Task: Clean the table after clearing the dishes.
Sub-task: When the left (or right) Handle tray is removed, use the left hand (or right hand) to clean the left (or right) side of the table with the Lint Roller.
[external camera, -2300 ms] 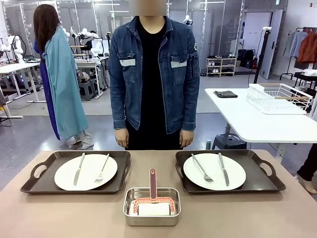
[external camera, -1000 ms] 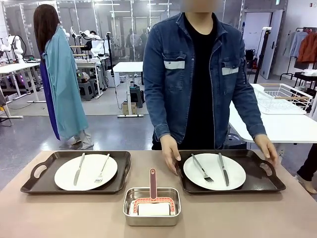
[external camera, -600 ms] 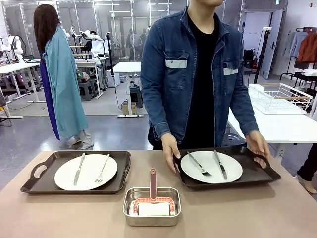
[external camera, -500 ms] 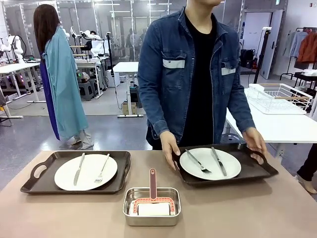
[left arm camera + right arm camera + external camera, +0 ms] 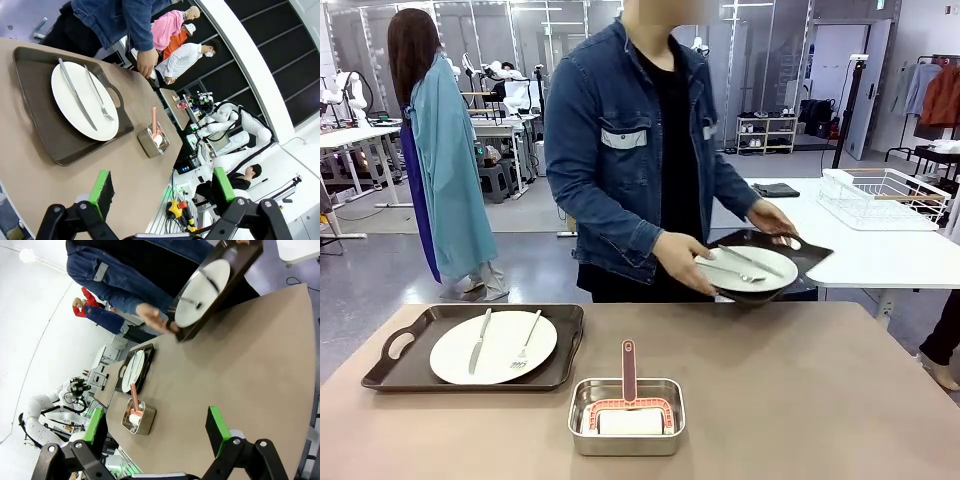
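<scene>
A: Grippers?
B: Left gripper point(image 5: 162, 186) has its jaws wide apart, with nothing between the green pads. Right gripper point(image 5: 156, 427) is the same. Both are above the table point(image 5: 800, 400).
A: Dishes?
B: Left tray point(image 5: 470, 312) sits on the table at 10 o'clock from the steel pan point(image 5: 626, 447). It carries a plate point(image 5: 493, 350) with knife point(image 5: 480, 340) and fork point(image 5: 527, 338). Lifted tray point(image 5: 812, 250) is at 2 o'clock from the pan, clear of the tabletop and tilted. A person holds it, one hand point(image 5: 682, 262) at its left end and the other hand point(image 5: 772, 217) at the right end. A second plate point(image 5: 735, 285) with cutlery is on it.
A: Pan?
B: Near edge, centre. The pink-handled roller point(image 5: 629, 372) lies in it, handle toward 12.
</scene>
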Tool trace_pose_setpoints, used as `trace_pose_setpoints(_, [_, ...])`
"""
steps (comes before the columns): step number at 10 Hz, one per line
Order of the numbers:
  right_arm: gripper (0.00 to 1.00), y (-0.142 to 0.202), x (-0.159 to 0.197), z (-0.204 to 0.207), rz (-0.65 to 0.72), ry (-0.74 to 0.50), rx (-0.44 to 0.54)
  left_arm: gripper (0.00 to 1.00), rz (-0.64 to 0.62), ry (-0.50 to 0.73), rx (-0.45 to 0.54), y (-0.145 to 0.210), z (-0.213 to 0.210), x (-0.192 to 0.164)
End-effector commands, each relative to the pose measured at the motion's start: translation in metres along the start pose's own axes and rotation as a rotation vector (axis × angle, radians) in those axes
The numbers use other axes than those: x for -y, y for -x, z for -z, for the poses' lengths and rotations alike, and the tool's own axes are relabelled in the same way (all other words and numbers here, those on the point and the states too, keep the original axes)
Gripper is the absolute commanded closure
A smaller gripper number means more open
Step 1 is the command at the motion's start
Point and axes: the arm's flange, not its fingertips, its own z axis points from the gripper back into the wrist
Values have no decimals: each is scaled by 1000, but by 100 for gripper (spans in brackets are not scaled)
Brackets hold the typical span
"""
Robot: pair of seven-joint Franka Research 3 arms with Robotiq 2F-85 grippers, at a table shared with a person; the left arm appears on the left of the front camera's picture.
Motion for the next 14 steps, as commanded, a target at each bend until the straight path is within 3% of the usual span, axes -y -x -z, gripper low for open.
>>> trace_pose_setpoints(1, [0,-1,-2,1,-4,-2,-2,0,-3,-13,-12,2,-1,2])
trace_pose_setpoints(9, [0,0,0,0,0,0,0,0,-3,-13,-12,2,-1,2])
trace_pose_setpoints(10, [0,-15,-37,42,-46,55,-93,0,-3,-13,-12,2,-1,2])
trace_pose_setpoints(11, [0,-35,-72,76,-90,89,-127,0,-3,-13,-12,2,-1,2])
trace_pose_setpoints(14, [0,-118,-175,203,-334,173,-414,0,-3,-13,-12,2,-1,2])
